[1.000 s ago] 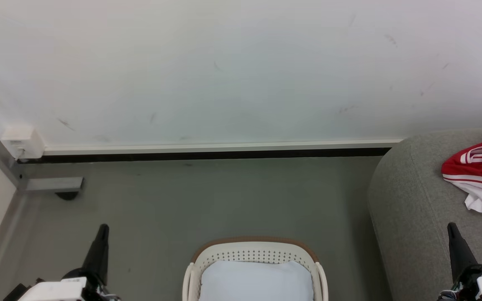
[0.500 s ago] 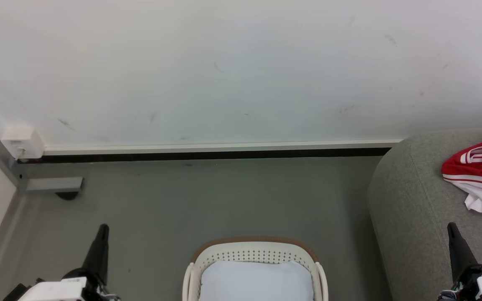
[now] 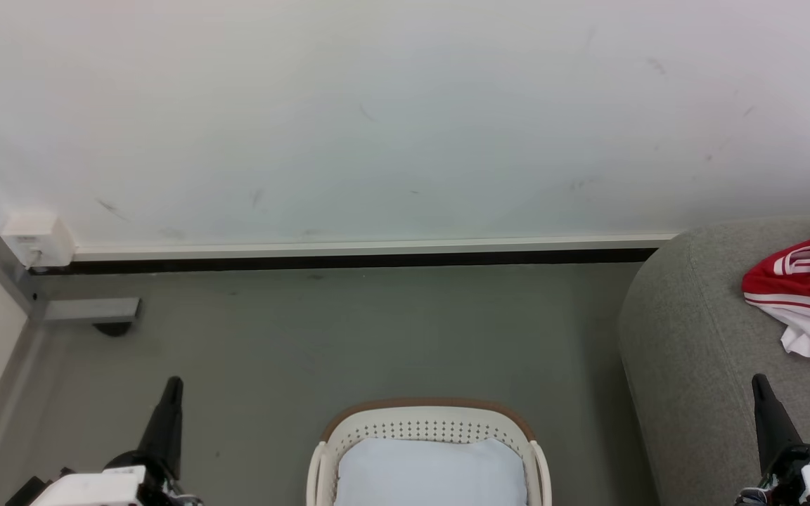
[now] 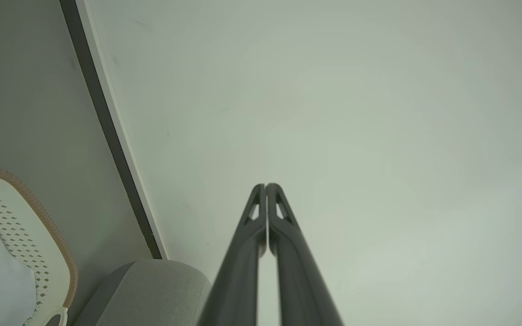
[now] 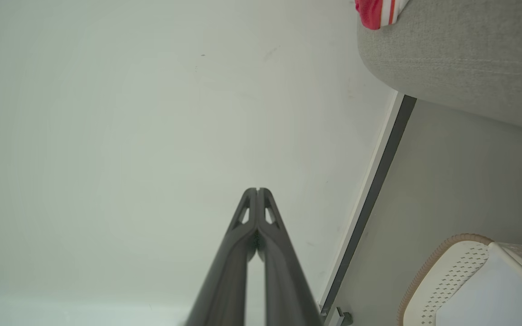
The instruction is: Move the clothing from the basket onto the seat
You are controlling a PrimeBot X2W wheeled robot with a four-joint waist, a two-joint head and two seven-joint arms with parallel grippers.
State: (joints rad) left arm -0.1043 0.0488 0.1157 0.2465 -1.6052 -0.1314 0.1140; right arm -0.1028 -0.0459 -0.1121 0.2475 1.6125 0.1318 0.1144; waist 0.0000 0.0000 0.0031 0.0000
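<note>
Clothing (image 3: 806, 295) at 3 o'clock on seat (image 3: 693, 365): likely light, limp; pinch bunched red fold. Left gripper (image 4: 266, 185), right gripper (image 5: 257, 190) clenched, empty.

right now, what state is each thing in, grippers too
left gripper, shut, holding nothing
right gripper, shut, holding nothing
clothing, crumpled in a heap on the seat
seat, bearing the clothing
basket, upright on the floor, no clothing in the part that shows
lining cloth, lying flat inside the basket
</note>
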